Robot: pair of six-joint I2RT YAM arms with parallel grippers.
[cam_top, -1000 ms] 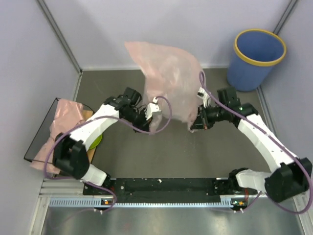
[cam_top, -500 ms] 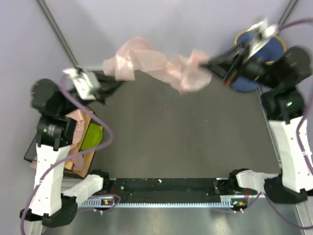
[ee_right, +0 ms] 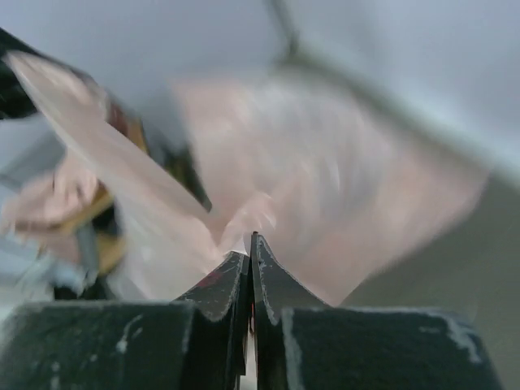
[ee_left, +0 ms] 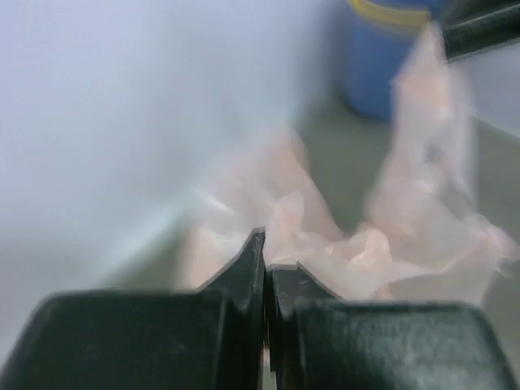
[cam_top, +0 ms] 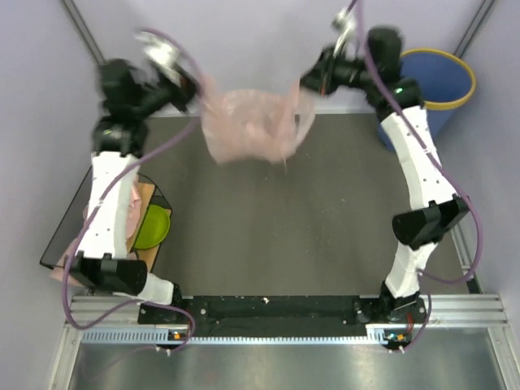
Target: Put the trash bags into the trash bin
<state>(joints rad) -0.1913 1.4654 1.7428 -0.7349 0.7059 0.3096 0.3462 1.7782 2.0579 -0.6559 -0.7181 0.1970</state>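
Aloft, trash bag sags between both grippers.

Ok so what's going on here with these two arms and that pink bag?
A two-armed robot holds one pink trash bag up in the air. The left end effector and the right end effector are each shut on an edge of it, so it hangs spread out between them. The blue trash bin stands in the far right corner, and the bag is not in it yet.
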